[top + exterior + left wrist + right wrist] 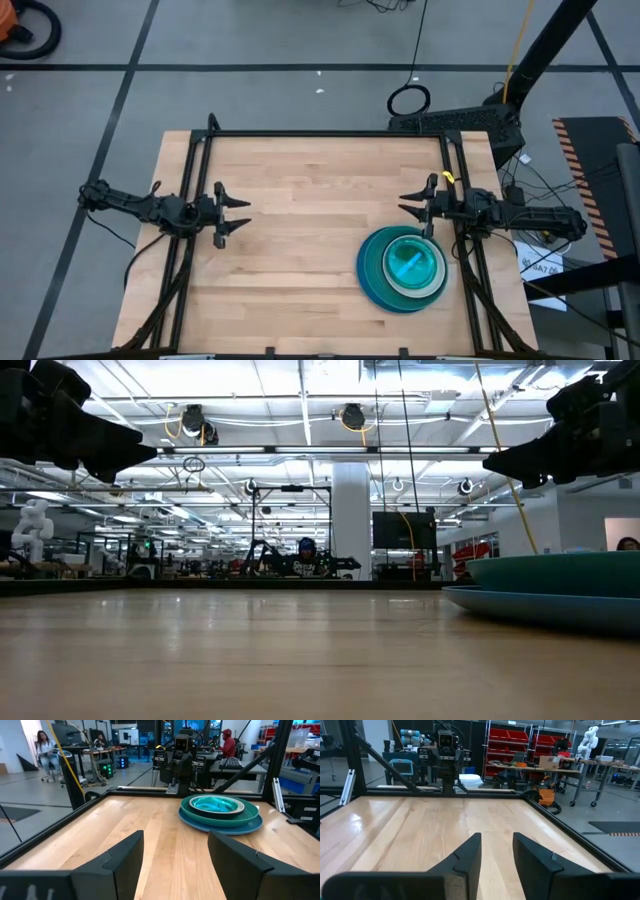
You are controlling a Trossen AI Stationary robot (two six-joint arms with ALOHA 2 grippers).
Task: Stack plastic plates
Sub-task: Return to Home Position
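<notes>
The plates sit as one stack (403,268) near the table's right near corner: a large blue plate at the bottom, a teal one on it, then a black and a white rim with a translucent cyan plate (216,804) on top. The orange and lime green ones do not show. In the low view the stack (550,588) is at the right. My left gripper (238,213) hovers open over the table's left side, far from the stack. My right gripper (409,204) hovers mostly shut just beyond the stack's far edge; the stack is outside its wrist view.
A black frame rail (330,134) runs along the table's far edge and side rails (452,180) cross the table near both arms. Bare wood (310,230) stretches between the two grippers. People sit at desks in the room behind.
</notes>
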